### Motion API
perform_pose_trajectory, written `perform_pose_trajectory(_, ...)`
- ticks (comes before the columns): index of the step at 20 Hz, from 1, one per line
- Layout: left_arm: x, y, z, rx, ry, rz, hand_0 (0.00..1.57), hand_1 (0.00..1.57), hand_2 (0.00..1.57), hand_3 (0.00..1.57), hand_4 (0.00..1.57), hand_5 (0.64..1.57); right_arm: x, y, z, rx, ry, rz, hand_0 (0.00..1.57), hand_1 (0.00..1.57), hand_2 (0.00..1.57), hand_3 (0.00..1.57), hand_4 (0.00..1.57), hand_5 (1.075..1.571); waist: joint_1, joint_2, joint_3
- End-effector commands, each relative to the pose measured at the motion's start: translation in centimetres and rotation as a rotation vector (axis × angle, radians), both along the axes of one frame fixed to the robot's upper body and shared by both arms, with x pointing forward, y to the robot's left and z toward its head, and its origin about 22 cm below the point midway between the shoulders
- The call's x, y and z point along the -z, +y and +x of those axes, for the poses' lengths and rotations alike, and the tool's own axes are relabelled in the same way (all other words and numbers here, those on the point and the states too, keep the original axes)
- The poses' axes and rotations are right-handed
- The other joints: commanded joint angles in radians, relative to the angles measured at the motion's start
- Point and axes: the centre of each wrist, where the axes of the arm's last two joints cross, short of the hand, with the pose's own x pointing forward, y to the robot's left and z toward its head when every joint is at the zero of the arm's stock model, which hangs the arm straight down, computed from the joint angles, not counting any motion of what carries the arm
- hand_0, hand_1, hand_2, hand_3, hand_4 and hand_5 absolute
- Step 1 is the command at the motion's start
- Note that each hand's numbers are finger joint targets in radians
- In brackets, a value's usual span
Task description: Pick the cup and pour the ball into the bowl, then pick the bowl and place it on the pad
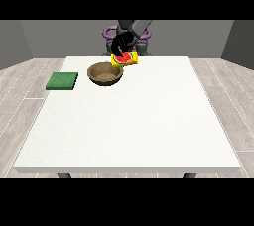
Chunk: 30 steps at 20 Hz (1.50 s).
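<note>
Hand (pixel 119 45) clamped on tilted yellow cup (pixel 125 60), red picture outside, just above brown bowl's (pixel 104 74) rim; green pad (pixel 62 81) well apart.

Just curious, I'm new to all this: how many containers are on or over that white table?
2. A brown bowl sits on the table near its far edge; a yellow cup, tilted, is held just above the bowl's right rim by a black hand.
</note>
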Motion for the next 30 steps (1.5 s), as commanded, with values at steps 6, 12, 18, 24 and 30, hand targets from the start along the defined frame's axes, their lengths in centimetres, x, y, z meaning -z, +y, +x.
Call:
perform_pose_trajectory(6, -1.9, 8.9, 1.4, -0.2, -0.031, -0.718, 1.19, 1.19, 1.57, 1.57, 0.74, 1.57, 1.7, -1.8, -2.6, 0.021, 0.033, 0.005, 0.0, 0.0, 0.0, 0.0, 0.36, 1.564, 0.041, -0.014, -0.0049)
perform_pose_trajectory(12, 2.9, 14.0, -2.6, -0.192, -0.064, -0.998, 1.46, 1.46, 1.57, 1.57, 1.1, 1.57, -0.1, 0.7, -3.5, 0.0, -0.077, -0.008, 0.0, 0.0, 0.0, 0.0, 0.39, 1.564, 0.037, 0.094, -0.0077)
perform_pose_trajectory(18, 2.4, 14.3, -3.9, -0.085, -0.067, -1.405, 1.5, 1.5, 1.57, 1.57, 1.47, 1.461, -1.1, 1.0, -4.4, 0.026, -0.113, 0.019, 0.0, 0.0, 0.0, 0.0, 0.42, 1.565, 0.064, 0.118, -0.0147)
perform_pose_trajectory(24, -1.2, 11.3, -2.5, 0.168, 0.037, -1.999, 0.81, 0.81, 0.87, 0.35, 0.48, 1.566, 0.1, 2.3, -4.2, 0.028, -0.101, 0.054, 0.0, 0.0, 0.0, 0.0, 0.5, 1.566, 0.14, 0.169, -0.0188)
perform_pose_trajectory(30, -4.0, 20.5, -1.7, 0.5, 0.032, -2.103, 0.0, 0.0, 0.0, 0.0, 0.0, 1.559, -3.4, 5.5, -4.4, 0.08, -0.214, 0.025, 0.0, 0.0, 0.0, 0.0, 0.5, 1.566, 0.181, 0.313, -0.0051)
